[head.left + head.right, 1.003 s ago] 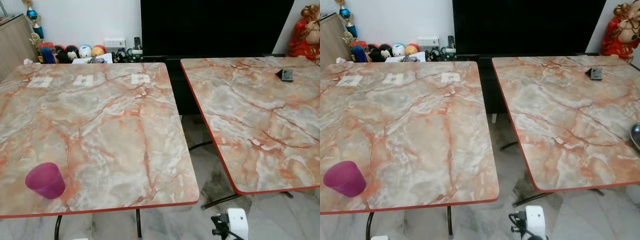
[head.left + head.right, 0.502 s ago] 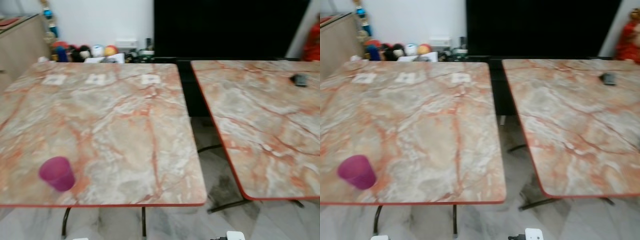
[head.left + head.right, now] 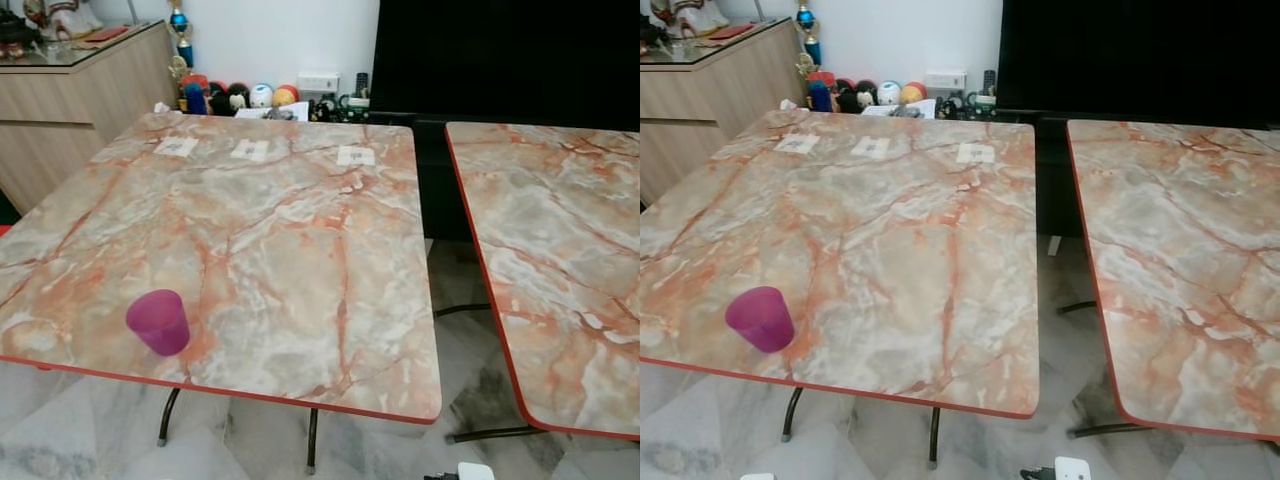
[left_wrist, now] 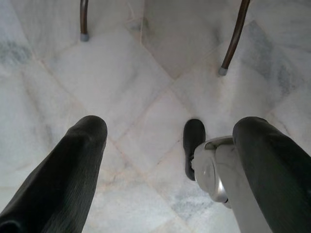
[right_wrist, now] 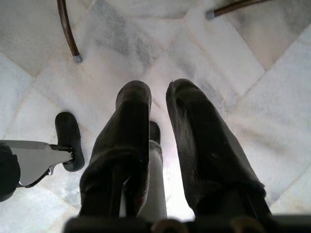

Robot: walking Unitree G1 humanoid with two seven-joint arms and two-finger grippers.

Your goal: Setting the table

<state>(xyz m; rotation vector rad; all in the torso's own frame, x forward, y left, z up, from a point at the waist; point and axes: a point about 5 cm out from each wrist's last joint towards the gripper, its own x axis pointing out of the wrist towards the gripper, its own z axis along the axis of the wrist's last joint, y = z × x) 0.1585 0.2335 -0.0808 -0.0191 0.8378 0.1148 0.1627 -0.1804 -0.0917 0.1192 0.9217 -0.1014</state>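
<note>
A purple plastic cup [image 3: 158, 322] stands upright near the front left edge of the left marble-pattern table [image 3: 300, 230]. A second table of the same pattern [image 3: 560, 250] stands to the right across a narrow gap. My left gripper [image 4: 170, 126] hangs low over the white marble floor with its two black fingers wide apart and nothing between them. My right gripper [image 5: 158, 90] also hangs over the floor, its fingers close together and holding nothing. Both grippers are well below the tabletop and away from the cup.
Three white paper labels [image 3: 250, 150] lie along the far edge of the left table. A wooden cabinet [image 3: 70, 110] stands at the back left, small toys [image 3: 240, 97] line the wall, and a large black screen [image 3: 500, 50] is behind. Metal table legs [image 4: 233, 39] stand on the floor.
The whole view has swung to the left, so the cabinet has come into view and the right table's small dark object and red figure have left it. The cup stays in place.
</note>
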